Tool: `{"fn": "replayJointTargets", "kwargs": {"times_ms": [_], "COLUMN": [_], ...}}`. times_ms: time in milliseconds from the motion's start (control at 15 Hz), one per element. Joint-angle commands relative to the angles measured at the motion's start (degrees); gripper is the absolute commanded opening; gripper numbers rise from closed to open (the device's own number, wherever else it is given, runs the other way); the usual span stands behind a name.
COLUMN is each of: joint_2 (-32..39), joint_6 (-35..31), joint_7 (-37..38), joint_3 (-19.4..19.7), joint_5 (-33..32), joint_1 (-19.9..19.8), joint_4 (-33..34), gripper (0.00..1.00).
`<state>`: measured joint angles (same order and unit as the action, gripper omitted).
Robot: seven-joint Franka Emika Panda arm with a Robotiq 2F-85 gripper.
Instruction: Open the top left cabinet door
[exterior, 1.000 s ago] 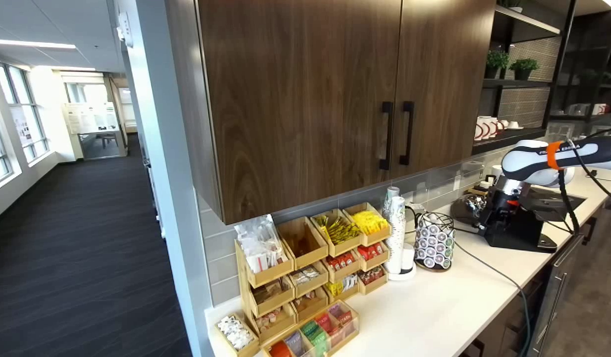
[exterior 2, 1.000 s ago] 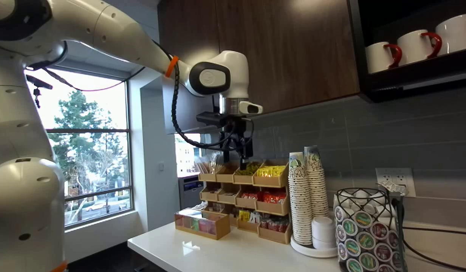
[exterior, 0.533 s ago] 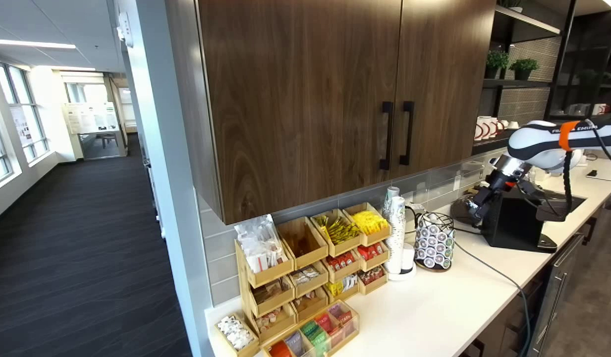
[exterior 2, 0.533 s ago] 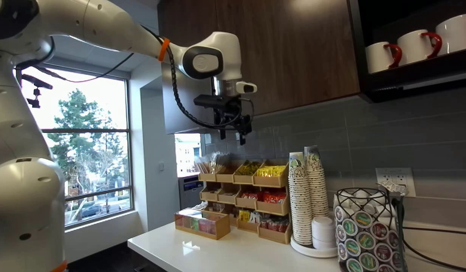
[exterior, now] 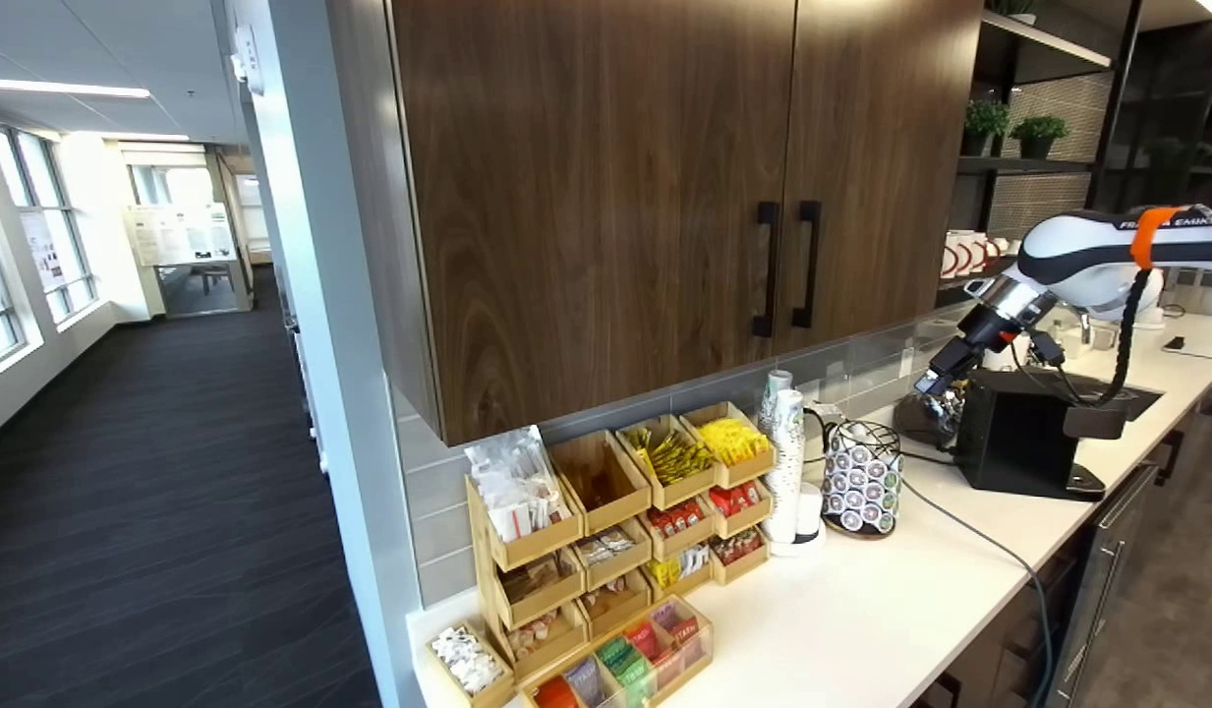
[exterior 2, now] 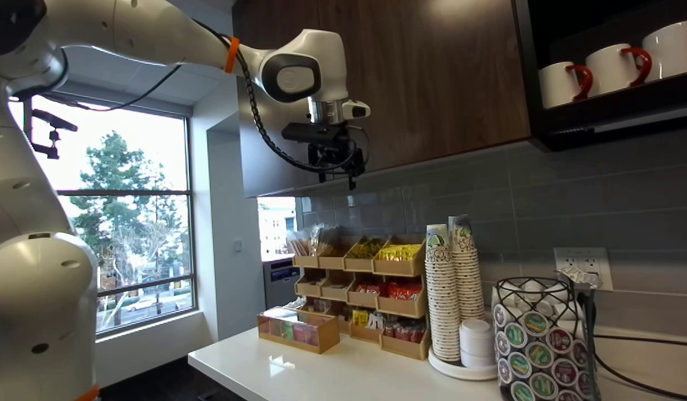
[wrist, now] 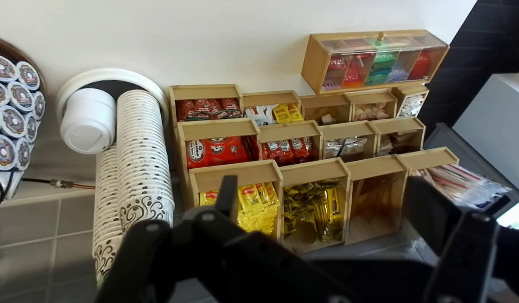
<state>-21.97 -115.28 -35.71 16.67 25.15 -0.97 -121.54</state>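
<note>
A hallway [exterior: 153, 492] fills the left of the frame in an exterior view, and a white counter [exterior: 832, 590] the lower middle. Right of centre, at the top, is the door [exterior: 876, 157] I take as mine, closed, its black handle [exterior: 810, 265] upright along the left edge. My pincer [exterior: 932, 382] hangs lower and farther right, well apart from it, tipped toward the lower left; the handle therefore lies up and to the left of me.

In an exterior view, grey tiles [exterior 2: 460, 189] form the backdrop. My fingers [exterior 2: 352, 182] point down near the centre, side by side with a gap. The door spreads toward the upper right; I cannot see the handle here, perhaps because my arm [exterior 2: 298, 75] is in front.

In the wrist view my pincer is spread wide, gripping nothing, over boxes [wrist: 288, 131]; the door is out of frame. I judge that I must rise and tilt up before straddling that upright handle.
</note>
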Motion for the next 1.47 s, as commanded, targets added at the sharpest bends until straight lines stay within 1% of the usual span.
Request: {"fn": "replayJointTargets", "kwargs": {"times_ms": [0,133,200,333,533,667,867,1067,1400], "joint_2": [0.17,0.02,0.27,0.94,2.4,3.46,4.56,5.31,6.9], "joint_6": [0.25,-2.24,-3.81,-6.73,-11.35,-12.8,-12.66,-11.71,-8.34], "joint_7": [-0.11,-4.22,-4.75,-8.24,-15.81,-22.65,-29.14,-32.61,-37.18], "joint_3": [-0.28,0.96,0.27,-0.76,-2.39,-3.31,-4.13,-4.13,-4.46], "joint_5": [0.14,8.19,11.52,17.17,24.96,29.14,34.55,39.3,48.38], "joint_1": [-0.42,2.14,3.05,4.58,6.85,7.68,6.78,5.24,3.83], "joint_4": [0.22,0.35,1.32,3.01,5.43,7.01,8.86,9.54,10.88], "gripper": [1.0,1.0,1.0,1.0,1.0,1.0,1.0,1.0,1.0]}}
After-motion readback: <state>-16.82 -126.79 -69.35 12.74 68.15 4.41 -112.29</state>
